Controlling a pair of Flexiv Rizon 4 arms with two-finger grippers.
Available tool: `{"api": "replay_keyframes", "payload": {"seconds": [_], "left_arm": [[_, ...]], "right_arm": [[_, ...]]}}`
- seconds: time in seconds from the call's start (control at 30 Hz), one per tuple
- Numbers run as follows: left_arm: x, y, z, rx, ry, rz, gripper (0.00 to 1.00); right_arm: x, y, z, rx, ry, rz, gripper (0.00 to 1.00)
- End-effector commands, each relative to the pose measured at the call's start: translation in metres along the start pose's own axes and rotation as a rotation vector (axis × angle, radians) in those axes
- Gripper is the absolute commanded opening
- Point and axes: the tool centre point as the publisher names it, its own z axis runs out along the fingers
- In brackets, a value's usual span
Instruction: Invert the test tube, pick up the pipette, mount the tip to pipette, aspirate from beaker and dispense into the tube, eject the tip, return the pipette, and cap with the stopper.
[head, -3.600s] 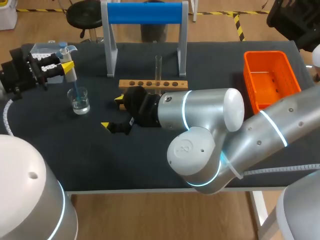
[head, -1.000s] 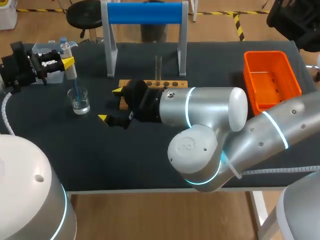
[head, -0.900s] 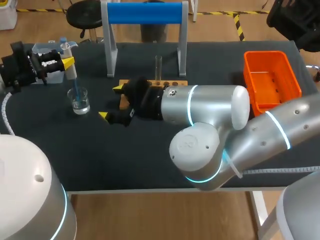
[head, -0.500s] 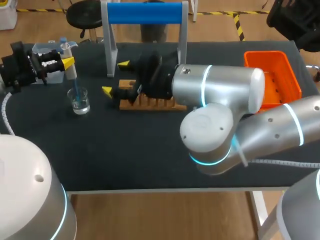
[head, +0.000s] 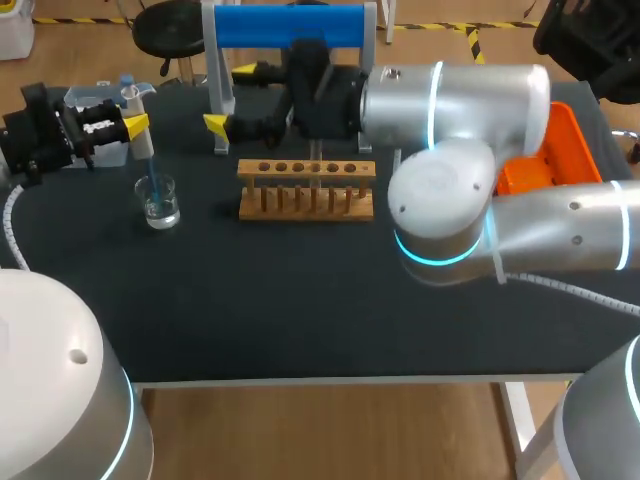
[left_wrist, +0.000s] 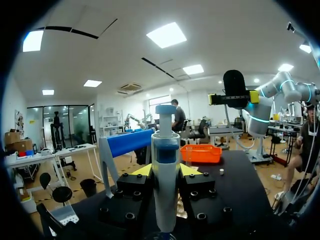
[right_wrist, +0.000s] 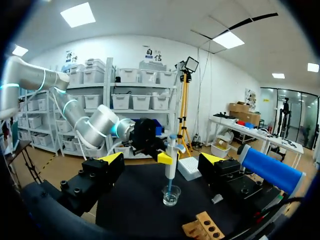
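Note:
My left gripper (head: 128, 125) is shut on the white and blue pipette (head: 143, 150), held upright at the table's left. Its blue tip reaches down into the glass beaker (head: 160, 201). In the left wrist view the pipette (left_wrist: 165, 172) stands between the yellow fingertips (left_wrist: 142, 170). My right gripper (head: 228, 97) hangs open and empty, high over the back of the table, above the wooden rack (head: 307, 188). Ahead of the right gripper (right_wrist: 161, 159) in its wrist view are the pipette (right_wrist: 171, 162) and beaker (right_wrist: 170, 195). My right arm hides most of the test tube.
A blue roller stand (head: 290, 26) stands at the back, close behind my right gripper. An orange bin (head: 548, 150) sits at the far right, partly behind my right arm. A tip box (head: 85, 100) lies behind my left gripper.
My right arm has swung from the table's front middle up and back over the rack, its gripper staying open. The left gripper with the pipette has kept still over the last second.

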Motion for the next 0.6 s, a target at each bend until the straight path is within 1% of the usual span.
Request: {"api": "replay_keyframes", "payload": {"seconds": [0.03, 0.2, 0.4, 0.6], "left_arm": [[0.000, 0.000, 0.000, -0.001, -0.001, 0.001, 0.00], [0.000, 0.000, 0.000, -0.001, -0.001, 0.001, 0.00], [0.000, 0.000, 0.000, -0.001, -0.001, 0.001, 0.00], [0.000, 0.000, 0.000, -0.001, -0.001, 0.001, 0.00]], "right_arm": [[-0.011, 0.012, 0.011, -0.021, 0.384, 0.012, 1.00], [-0.016, 0.024, 0.027, -0.032, 0.403, 0.019, 1.00], [-0.020, 0.033, 0.044, -0.064, 0.439, 0.045, 1.00], [-0.024, 0.040, 0.056, -0.083, 0.442, 0.036, 1.00]]}}
